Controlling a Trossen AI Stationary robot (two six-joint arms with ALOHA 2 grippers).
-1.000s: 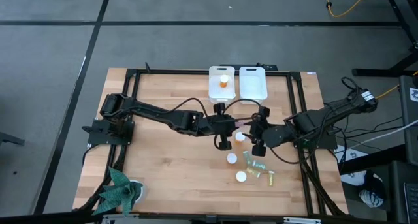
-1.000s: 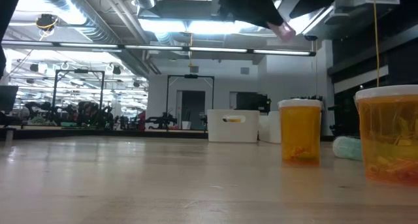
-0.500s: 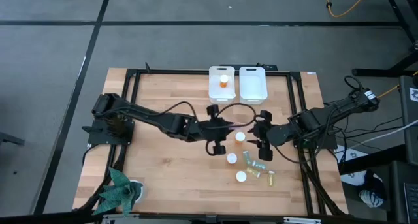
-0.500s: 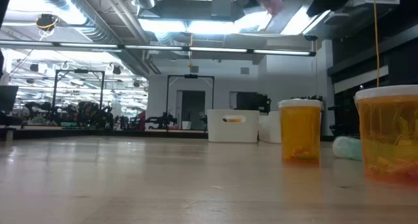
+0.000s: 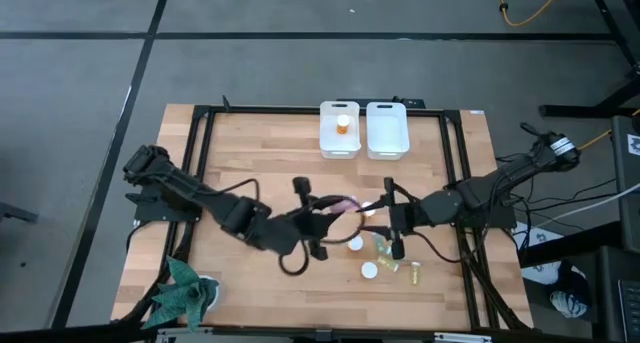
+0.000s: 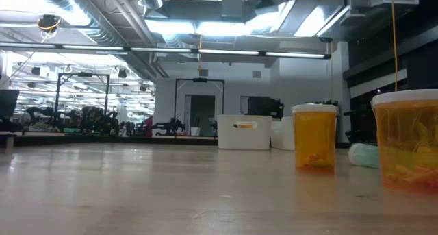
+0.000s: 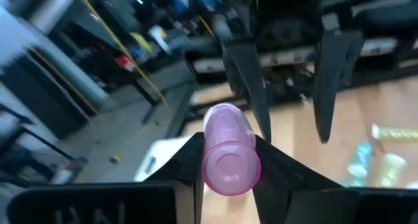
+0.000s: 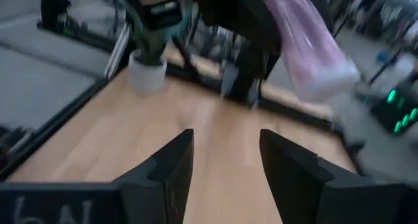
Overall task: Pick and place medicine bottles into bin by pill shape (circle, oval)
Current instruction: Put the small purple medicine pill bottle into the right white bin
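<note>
My left gripper (image 5: 322,223) is shut on a translucent pink bottle (image 7: 228,152) above the table's middle. My right gripper (image 5: 392,230) is open and empty just right of it, facing the pink bottle (image 8: 307,41). On the table near them are white-capped orange bottles (image 5: 355,243) (image 5: 369,270) standing upright, a green bottle (image 5: 385,248) and a yellow one (image 5: 412,273) lying down. The low view shows two orange bottles (image 6: 315,135) (image 6: 410,142) standing on their bases and the green one (image 6: 363,155) on its side. One orange bottle (image 5: 343,124) stands in the left bin. My left gripper pinches the pink bottle's round sides (image 7: 208,160) between its two fingers, near the end that faces the wrist. The fingers come about level from the table's left and lie along the bottle. The bottle sticks out past the fingertips (image 5: 345,205), roughly level and clear of the table.
Two white bins (image 5: 340,141) (image 5: 388,128) stand side by side at the table's far edge. A green plant in a white pot stands at the near left corner. A black frame (image 5: 200,183) runs around the table. The wood left of the bottles is bare.
My left gripper has carried the pink bottle toward the table's near edge and a little left, and up out of the low view. My right gripper has also gone toward the near edge, staying just right of the bottle.
</note>
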